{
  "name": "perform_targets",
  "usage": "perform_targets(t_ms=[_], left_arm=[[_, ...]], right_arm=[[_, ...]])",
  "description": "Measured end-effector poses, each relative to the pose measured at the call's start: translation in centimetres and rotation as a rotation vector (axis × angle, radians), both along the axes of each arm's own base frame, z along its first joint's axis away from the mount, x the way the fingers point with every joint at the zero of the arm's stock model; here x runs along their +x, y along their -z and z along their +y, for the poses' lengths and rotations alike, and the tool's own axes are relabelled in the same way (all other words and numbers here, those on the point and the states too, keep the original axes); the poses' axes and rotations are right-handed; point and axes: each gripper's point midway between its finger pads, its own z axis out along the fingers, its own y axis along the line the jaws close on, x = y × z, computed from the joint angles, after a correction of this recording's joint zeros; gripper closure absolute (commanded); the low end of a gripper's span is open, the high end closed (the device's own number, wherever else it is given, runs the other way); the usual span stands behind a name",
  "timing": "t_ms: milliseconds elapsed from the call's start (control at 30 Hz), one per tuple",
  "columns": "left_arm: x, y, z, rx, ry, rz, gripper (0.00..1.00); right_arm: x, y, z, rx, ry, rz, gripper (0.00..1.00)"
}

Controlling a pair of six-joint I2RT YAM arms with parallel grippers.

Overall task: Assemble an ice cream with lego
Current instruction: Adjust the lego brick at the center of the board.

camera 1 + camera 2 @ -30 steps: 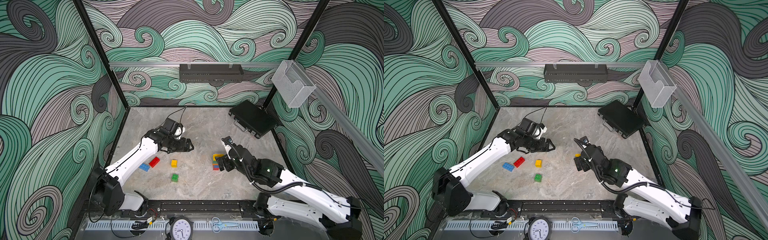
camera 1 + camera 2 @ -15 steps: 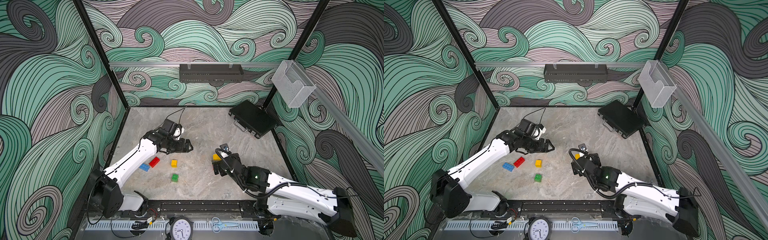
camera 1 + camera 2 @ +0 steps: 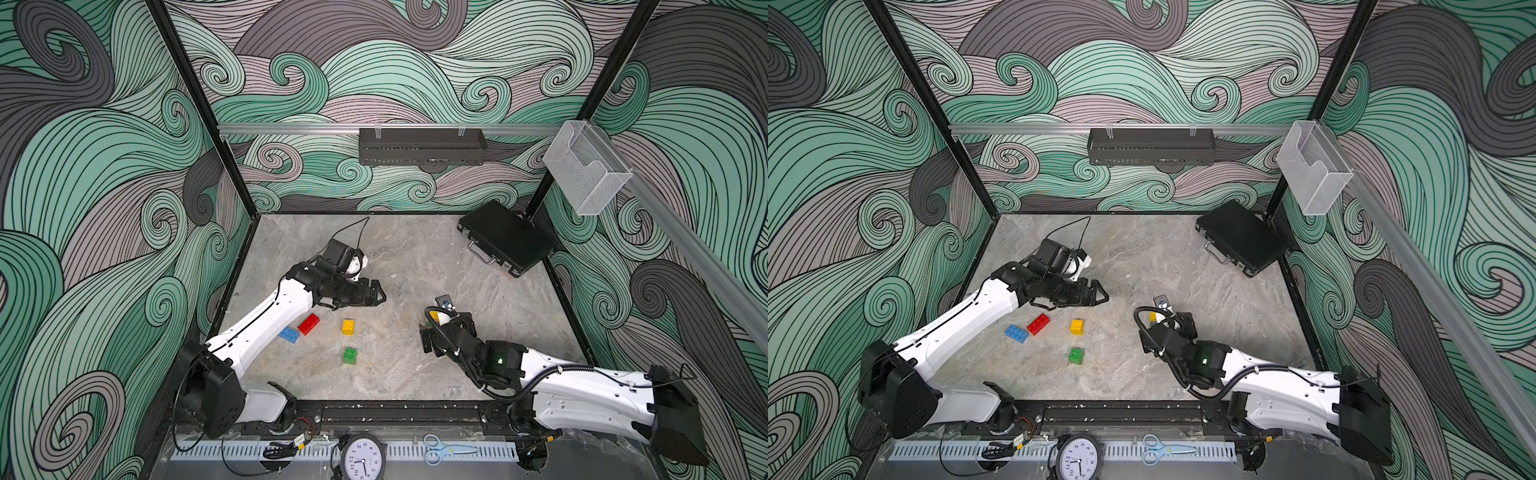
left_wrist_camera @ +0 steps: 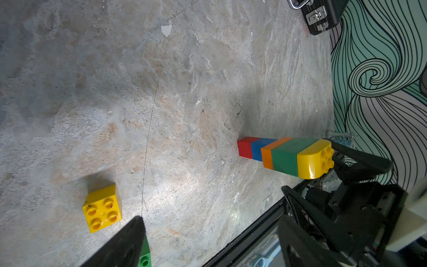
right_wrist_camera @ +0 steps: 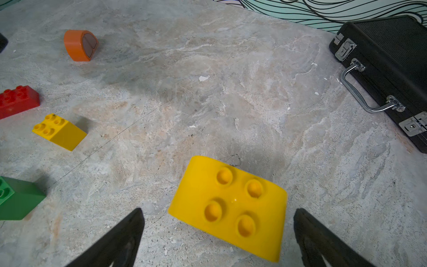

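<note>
A stack of lego (image 4: 284, 156) stands on the table: red, blue, orange and green bricks with a yellow round-topped brick (image 5: 228, 208) on top. My right gripper (image 5: 218, 210) is open over it, one finger (image 5: 120, 240) on each side, not touching. In both top views only a bit of the yellow top (image 3: 434, 316) shows beside the right gripper (image 3: 442, 328). My left gripper (image 3: 376, 293) hovers open and empty above the table's middle. Below it lie loose lego: red (image 3: 308, 324), blue (image 3: 289, 334), yellow (image 3: 348, 326) and green (image 3: 350, 356). An orange round-topped brick (image 5: 80, 45) lies further back.
A black case (image 3: 505, 239) lies at the table's back right corner. Scissors (image 3: 446, 449) and a clock (image 3: 361, 459) sit on the front rail. A clear bin (image 3: 586, 172) and a black shelf (image 3: 422, 145) hang on the walls.
The right arm has come down, and its open gripper is now lower at the stack. The left arm has barely shifted.
</note>
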Motion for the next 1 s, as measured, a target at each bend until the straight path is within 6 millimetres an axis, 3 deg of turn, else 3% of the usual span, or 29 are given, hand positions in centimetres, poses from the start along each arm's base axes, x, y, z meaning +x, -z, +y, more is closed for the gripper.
perform_targets(t_ms=[733, 1000], left_arm=[[0.0, 0.1, 0.2, 0.01, -0.006, 0.0, 0.08], [-0.2, 0.2, 0.3, 0.016, -0.007, 0.008, 0.07]], right_arm=[[0.2, 2.5, -0.2, 0.005, 0.049, -0.053, 0.01], [0.7, 2.5, 0.2, 0.022, 0.068, -0.076, 0.12]])
